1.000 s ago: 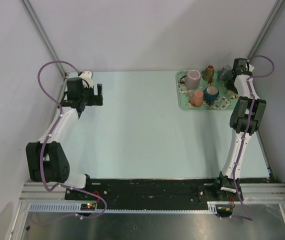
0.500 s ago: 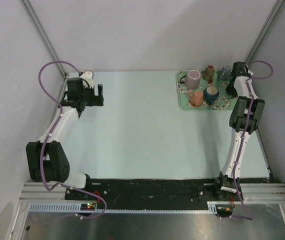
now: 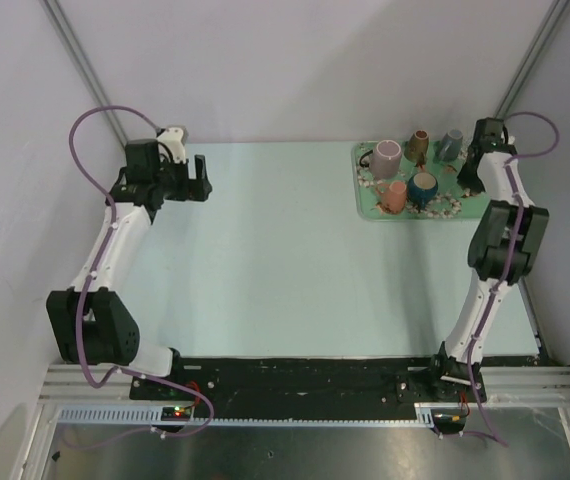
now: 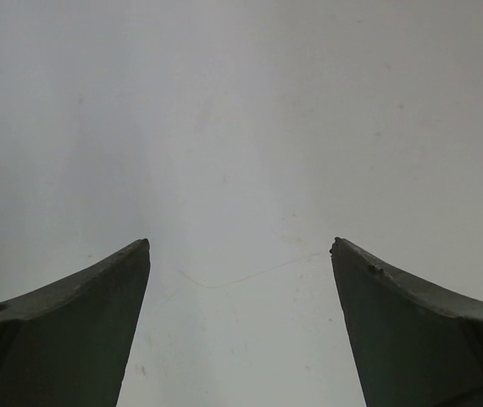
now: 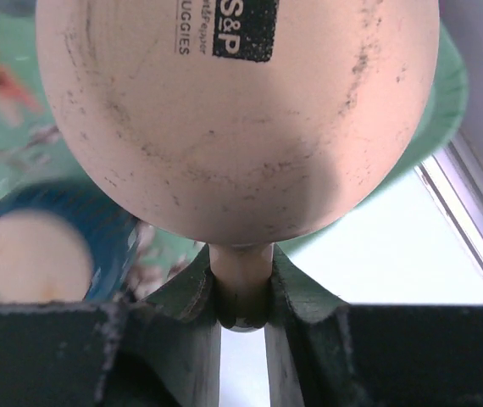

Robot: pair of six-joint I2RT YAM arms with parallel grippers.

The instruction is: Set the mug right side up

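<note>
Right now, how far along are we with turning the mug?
Done: right gripper is clamped on the mug handle. In hand: mug held at the tray, stamped base toward the wrist camera. Remaining: set it upright, release. Left gripper idle, open.

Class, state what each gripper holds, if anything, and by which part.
The right gripper clamps the mug by its handle; the left gripper is open and empty.

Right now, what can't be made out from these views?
- Right wrist: the mug, in the shut right pincer, fills the frame, and its rim and opening are out of sight.
- Right wrist: the blue mug is blurred.
- Top external: the grip is too small to see and is hidden by the right wrist.
- Left wrist: the open left pincer faces a blank surface; table or wall is unclear.
</note>
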